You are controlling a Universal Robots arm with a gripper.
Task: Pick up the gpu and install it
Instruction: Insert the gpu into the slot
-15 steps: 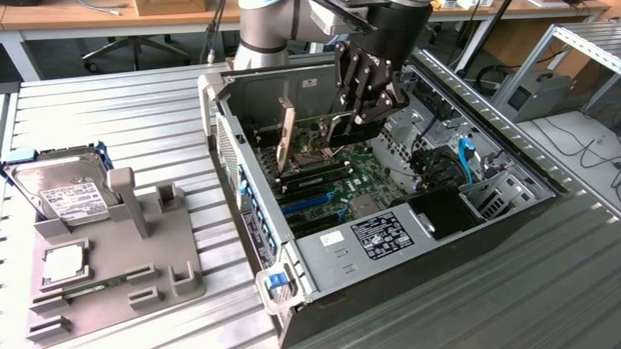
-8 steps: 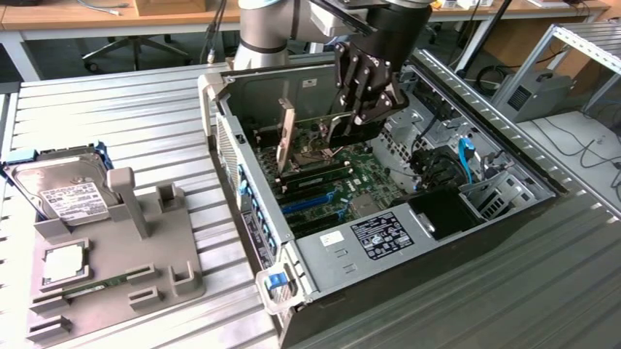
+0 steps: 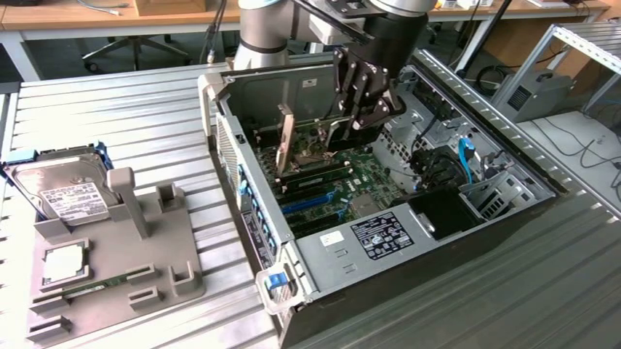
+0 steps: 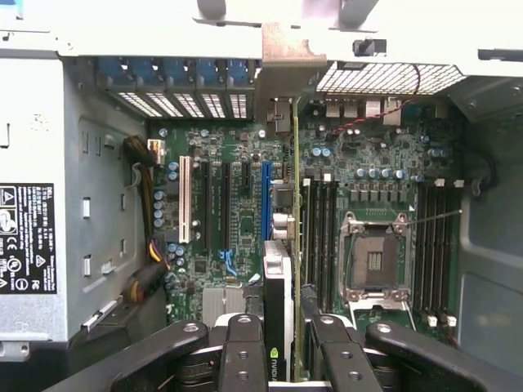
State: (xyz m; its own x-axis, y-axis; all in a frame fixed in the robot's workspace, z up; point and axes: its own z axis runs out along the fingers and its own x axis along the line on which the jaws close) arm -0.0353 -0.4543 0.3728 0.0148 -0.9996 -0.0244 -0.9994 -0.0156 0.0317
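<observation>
The gpu stands on edge inside the open computer case, over the motherboard beside a blue expansion slot. Its tan-silver bracket reaches the case's rear slot openings. In the exterior view the bracket rises upright near the case's back wall. My gripper is shut on the gpu, with a black finger on either side of the card's near end. In the exterior view the gripper reaches down into the case from above.
Beside the card lie the RAM slots and the empty CPU socket. On the exterior view's left, a grey fixture carries a silver hard drive, a CPU chip and a green RAM stick.
</observation>
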